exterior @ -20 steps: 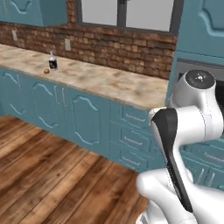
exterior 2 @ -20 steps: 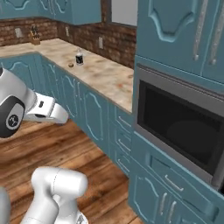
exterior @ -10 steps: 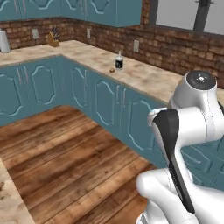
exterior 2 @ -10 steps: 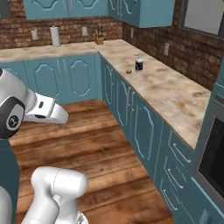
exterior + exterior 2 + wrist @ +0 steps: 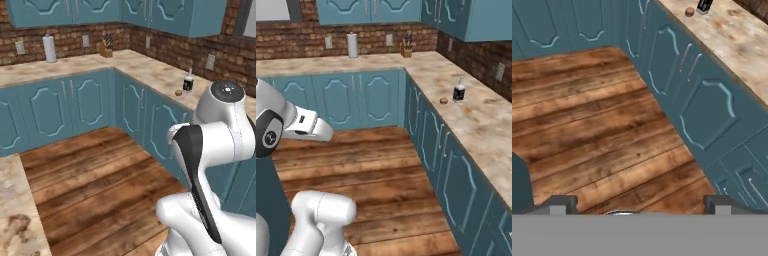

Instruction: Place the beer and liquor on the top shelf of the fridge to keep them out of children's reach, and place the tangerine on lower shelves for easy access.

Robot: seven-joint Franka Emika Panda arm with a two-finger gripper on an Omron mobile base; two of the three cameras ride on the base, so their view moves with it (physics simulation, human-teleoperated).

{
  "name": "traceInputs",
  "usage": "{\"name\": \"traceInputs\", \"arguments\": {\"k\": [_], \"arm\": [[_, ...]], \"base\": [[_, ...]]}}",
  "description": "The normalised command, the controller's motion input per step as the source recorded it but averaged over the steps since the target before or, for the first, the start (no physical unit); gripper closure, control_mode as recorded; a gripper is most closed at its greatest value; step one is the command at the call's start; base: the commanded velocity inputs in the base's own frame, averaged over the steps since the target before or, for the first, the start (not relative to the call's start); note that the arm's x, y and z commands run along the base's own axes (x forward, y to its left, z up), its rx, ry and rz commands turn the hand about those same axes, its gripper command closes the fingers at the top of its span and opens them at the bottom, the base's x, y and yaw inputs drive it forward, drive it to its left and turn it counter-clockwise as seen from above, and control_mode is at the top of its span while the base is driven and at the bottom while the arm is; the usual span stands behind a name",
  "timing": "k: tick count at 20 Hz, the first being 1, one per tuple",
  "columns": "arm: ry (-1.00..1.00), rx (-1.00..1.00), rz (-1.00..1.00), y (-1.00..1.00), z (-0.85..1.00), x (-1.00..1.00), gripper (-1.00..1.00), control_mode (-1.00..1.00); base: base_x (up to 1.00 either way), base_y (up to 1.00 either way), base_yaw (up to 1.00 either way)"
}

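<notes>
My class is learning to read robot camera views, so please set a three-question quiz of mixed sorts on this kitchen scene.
1. True or false: the liquor stands upright on the counter.
2. What lies beside the liquor? A) the tangerine B) a mug C) a plate
3. Fill in: the paper towel roll stands against the ____ wall.

Key: 1 true; 2 A; 3 brick

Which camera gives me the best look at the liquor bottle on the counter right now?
The right base view: the liquor stands upright and whole on the counter, with the tangerine beside it. The left base view shows it smaller, near the arm. The hand view cuts it off at the top edge.
</notes>
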Motion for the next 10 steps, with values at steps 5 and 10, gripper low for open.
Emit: {"name": "traceInputs", "arguments": {"k": [5,10], "arm": [[0.0,0.0,0.0,0.0,0.0,0.0,-1.0,1.0],[0.0,0.0,0.0,0.0,0.0,0.0,-1.0,1.0]], "base": [[1.0,0.0,0.0],[1.0,-0.01,-0.13]]}}
